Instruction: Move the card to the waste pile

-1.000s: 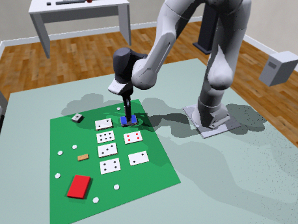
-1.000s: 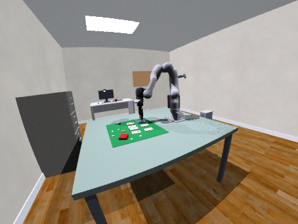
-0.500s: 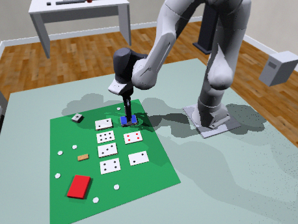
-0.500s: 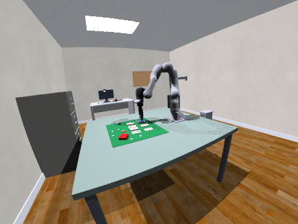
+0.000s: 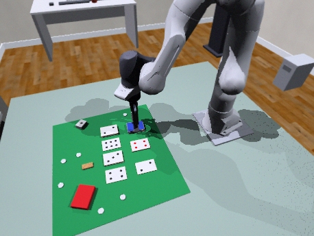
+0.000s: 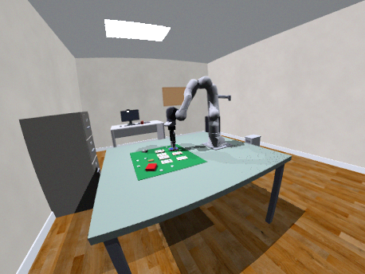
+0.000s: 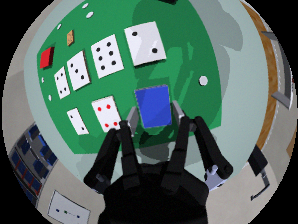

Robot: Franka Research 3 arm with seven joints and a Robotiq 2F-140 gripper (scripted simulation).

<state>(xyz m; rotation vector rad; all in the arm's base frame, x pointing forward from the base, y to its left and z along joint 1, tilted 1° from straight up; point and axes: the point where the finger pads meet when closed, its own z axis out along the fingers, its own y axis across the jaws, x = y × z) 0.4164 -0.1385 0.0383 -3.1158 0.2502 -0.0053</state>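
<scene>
The face-down stock is a blue-backed stack on the green mat (image 5: 116, 167), at its far right. It also shows in the wrist view (image 7: 154, 107). The waste pile (image 5: 109, 130) is the white face-up card with red pips just nearer the camera than the stock, and it shows in the wrist view (image 7: 145, 43) too. My gripper (image 5: 136, 129) is lowered onto the stock, pointing straight down. In the wrist view its fingers stand half open on either side of the blue top card, close to its edges. The card lies flat on the stack.
Several face-up cards (image 5: 113, 159) lie in two columns nearer the camera. A red box (image 5: 83, 196), a tan tile (image 5: 88, 166), a grey block (image 5: 81, 124) and white chips (image 5: 63, 160) are scattered on the mat's left. The robot base (image 5: 223, 128) stands to the right.
</scene>
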